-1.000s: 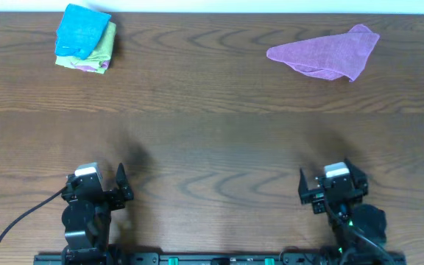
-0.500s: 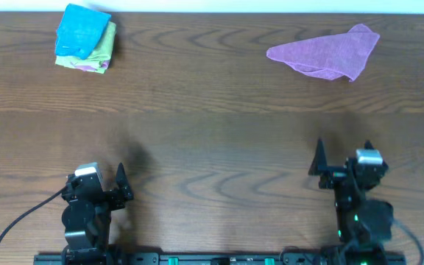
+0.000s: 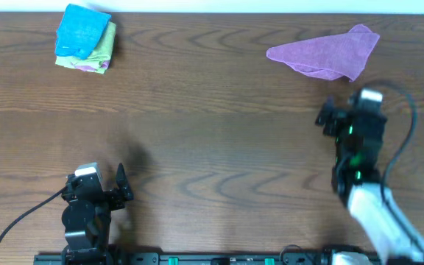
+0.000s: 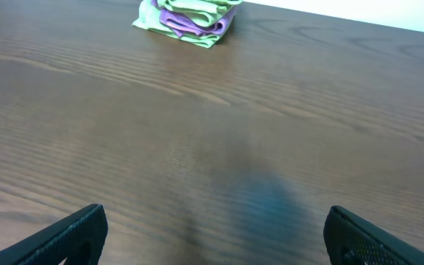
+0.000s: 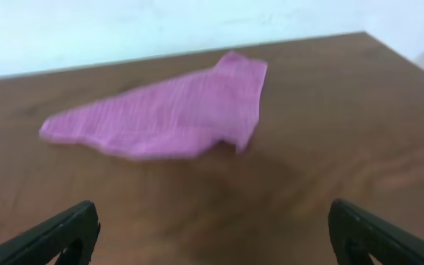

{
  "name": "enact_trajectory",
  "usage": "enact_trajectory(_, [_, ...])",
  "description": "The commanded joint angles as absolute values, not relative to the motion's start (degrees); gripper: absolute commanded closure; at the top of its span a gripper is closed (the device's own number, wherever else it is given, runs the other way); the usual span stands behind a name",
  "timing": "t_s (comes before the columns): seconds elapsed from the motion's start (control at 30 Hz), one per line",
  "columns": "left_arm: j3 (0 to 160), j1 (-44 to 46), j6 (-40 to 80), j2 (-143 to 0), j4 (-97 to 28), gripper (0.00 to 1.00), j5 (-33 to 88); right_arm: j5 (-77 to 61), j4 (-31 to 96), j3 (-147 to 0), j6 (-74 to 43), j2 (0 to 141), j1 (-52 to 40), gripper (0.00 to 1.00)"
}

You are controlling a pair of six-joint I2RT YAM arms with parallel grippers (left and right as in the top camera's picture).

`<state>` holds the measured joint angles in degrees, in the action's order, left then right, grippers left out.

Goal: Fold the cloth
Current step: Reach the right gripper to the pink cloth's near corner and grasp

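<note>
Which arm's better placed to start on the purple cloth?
Right. The right gripper is open, close to the purple cloth and facing it. The left gripper, also open, is far off on the other side, facing the stack of folded cloths.

Bright, even light from above; only faint soft shadows on the table (image 3: 212, 140). Right wrist view motion-blurred, the cloth (image 5: 168, 118) smeared. Left wrist view slightly soft, bluish shadow patch on wood.
</note>
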<state>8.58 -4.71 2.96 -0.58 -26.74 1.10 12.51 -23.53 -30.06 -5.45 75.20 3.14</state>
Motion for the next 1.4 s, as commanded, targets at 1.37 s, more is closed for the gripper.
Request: enact_trajectory(1.37, [7.57,-4.47,2.74,-0.25,-26.76,0.05,0.71,-24.91,-7.16,-74.11,-32.34,120.64,20.05,0.01])
